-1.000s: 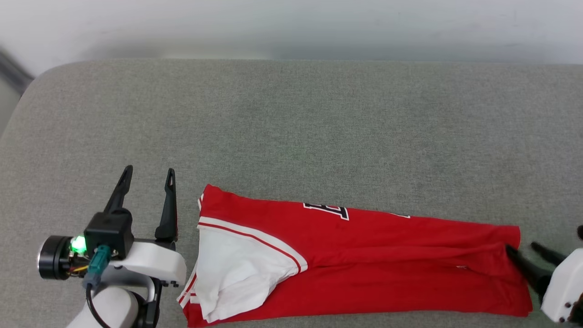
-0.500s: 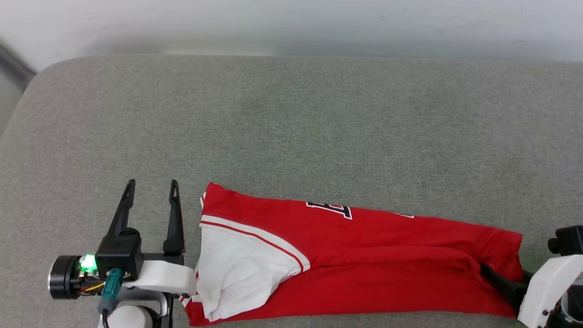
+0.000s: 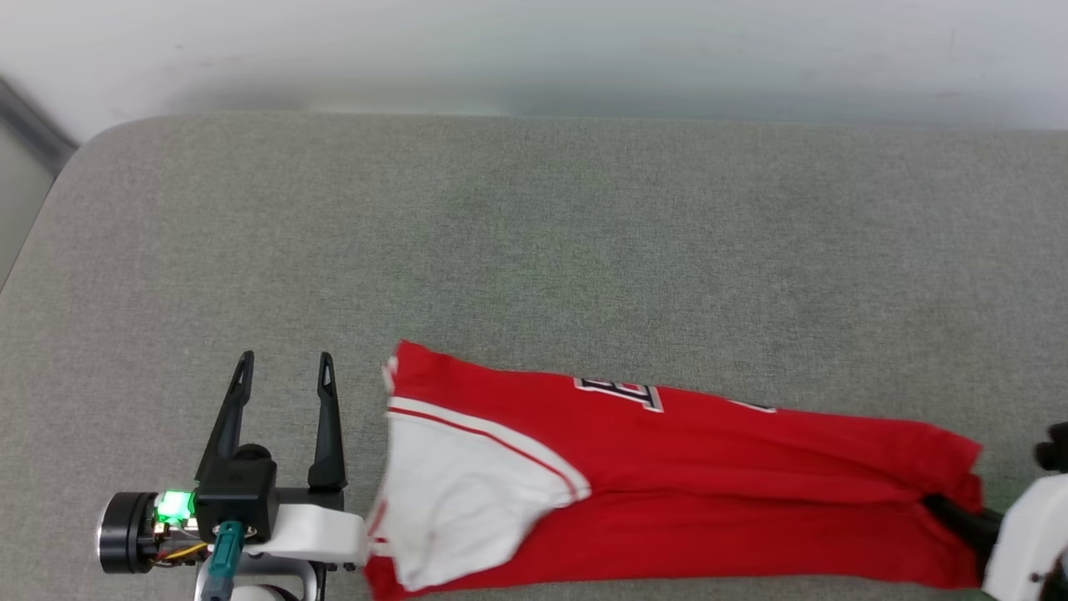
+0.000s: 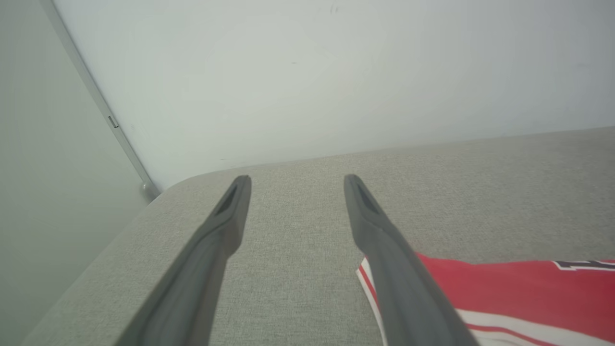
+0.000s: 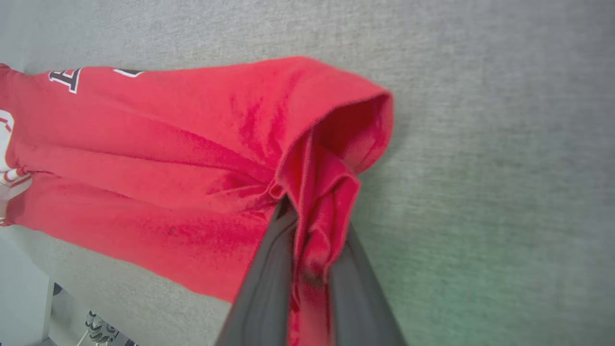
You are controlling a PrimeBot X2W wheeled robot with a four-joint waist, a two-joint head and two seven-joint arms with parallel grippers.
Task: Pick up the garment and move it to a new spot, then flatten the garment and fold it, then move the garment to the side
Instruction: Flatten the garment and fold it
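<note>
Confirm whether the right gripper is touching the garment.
Touching. In the right wrist view, the right gripper pinches a bunched red fold of the garment between its fingers.

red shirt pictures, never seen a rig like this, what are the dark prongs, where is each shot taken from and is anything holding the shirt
This is a two-armed robot, and the dark prongs are the fingers of its grippers. The wide picture comes from a camera on its head, looking down at a grey padded surface. The other two come from cameras on its wrists, each looking along that arm's own fingers. A red and white shirt, the garment, lies stretched out on the surface. The left gripper stands open beside the shirt's white end, holding nothing. The right gripper is closed on a bunched fold at the shirt's other end, as its wrist picture shows.
</note>
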